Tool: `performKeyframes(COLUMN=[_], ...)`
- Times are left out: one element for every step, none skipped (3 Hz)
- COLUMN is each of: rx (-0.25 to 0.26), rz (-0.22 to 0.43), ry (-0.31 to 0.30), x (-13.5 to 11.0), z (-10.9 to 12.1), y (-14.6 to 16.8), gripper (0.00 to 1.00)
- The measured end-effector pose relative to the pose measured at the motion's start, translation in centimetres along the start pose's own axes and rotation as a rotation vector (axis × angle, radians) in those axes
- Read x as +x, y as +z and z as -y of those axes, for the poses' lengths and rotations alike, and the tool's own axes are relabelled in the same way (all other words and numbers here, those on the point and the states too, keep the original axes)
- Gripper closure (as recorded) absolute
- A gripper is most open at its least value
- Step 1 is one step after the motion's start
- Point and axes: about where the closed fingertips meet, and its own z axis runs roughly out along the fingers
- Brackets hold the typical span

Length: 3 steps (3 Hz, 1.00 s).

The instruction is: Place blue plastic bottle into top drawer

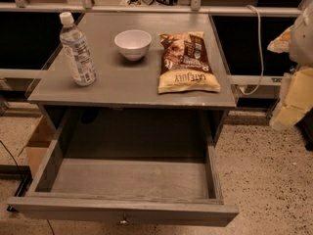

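The blue plastic bottle [77,50], a clear-walled water bottle with a white screw cap and a pale blue-and-white printed label, stands upright on the left part of the flat grey table [122,89], close to its left edge and a little back from the front edge. To its right, apart from it, sits a small round white bowl [133,44], upright with its mouth facing up. Further right, just beside the bowl, a brown and yellow crinkled snack bag [187,62] lies flat on the tabletop with its printed lettering upside down toward the camera, and its lower end reaches close to the table's right front corner. Below the tabletop the top drawer [73,210], a wide, shallow grey drawer with a flat front panel, is pulled far out toward the camera, so that its floor and side walls show. A small metal knob [123,221] sits at the centre of the front panel. The bottle is on the table, not in the drawer. The gripper [291,104] appears as pale cream and white shapes at the right edge of the view, beyond the table's right side and well apart from the bottle, touching nothing on the table; it is open. A white cable [258,53] hangs down behind the table's right side. A brown cardboard box [36,146] stands on the speckled floor [264,180] to the left of the drawer.
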Motion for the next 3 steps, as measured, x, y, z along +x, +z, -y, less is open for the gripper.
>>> performKeyframes(rx=[0.0,-0.001,-0.025], rz=[0.0,0.029,0.052], ry=[0.0,-0.019,-0.067], x=[0.0,-1.6,-5.0], z=[0.0,0.8,2.3], y=[0.0,0.8,3.7], gripper=[0.0,0.0,0.0])
